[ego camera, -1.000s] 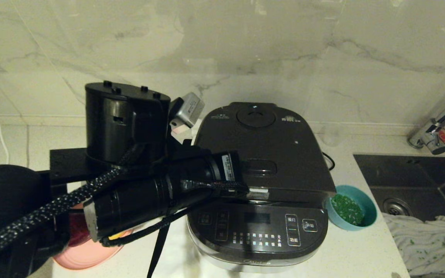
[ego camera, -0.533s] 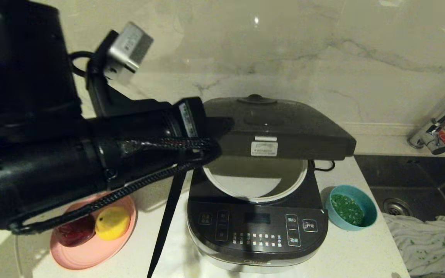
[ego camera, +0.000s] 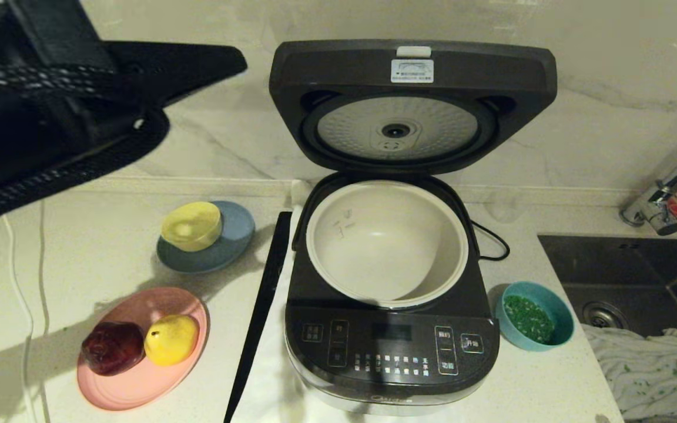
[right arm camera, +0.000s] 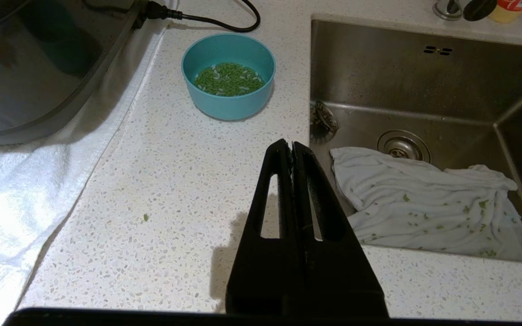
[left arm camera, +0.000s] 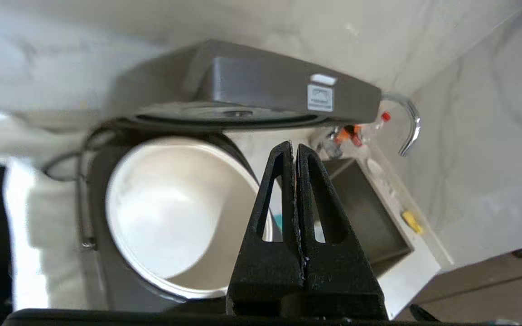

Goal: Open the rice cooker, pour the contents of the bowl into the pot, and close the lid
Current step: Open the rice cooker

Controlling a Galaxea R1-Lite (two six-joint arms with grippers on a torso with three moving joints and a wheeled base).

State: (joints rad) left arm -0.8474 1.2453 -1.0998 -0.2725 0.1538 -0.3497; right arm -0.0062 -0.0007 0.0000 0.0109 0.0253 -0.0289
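Note:
The dark grey rice cooker (ego camera: pixel 391 346) stands mid-counter with its lid (ego camera: pixel 412 76) swung fully upright, silver dimpled plate facing me. The cream-white pot (ego camera: pixel 385 241) inside holds nothing. To the cooker's right sits the teal bowl (ego camera: pixel 535 323) with green contents (ego camera: pixel 528 319); the bowl (right arm camera: pixel 228 74) also shows in the right wrist view. My left arm (ego camera: pixel 50 117) is raised at the upper left; its gripper (left arm camera: pixel 294 147) is shut on nothing, high beside the pot (left arm camera: pixel 170 213). The right gripper (right arm camera: pixel 292 145) hovers shut over the counter, short of the bowl.
A pink plate (ego camera: pixel 138 388) with red and yellow fruit and a blue saucer (ego camera: pixel 233 244) with a yellow bowl lie left of the cooker. A sink (ego camera: pixel 626 276) with a white cloth (ego camera: pixel 650 376) and tap (ego camera: pixel 667 188) is on the right. A power cord (ego camera: pixel 491 244) runs behind the cooker.
The lid has swung from shut to fully upright, uncovering the pot. My left arm has lifted away from the cooker's front to the upper left.

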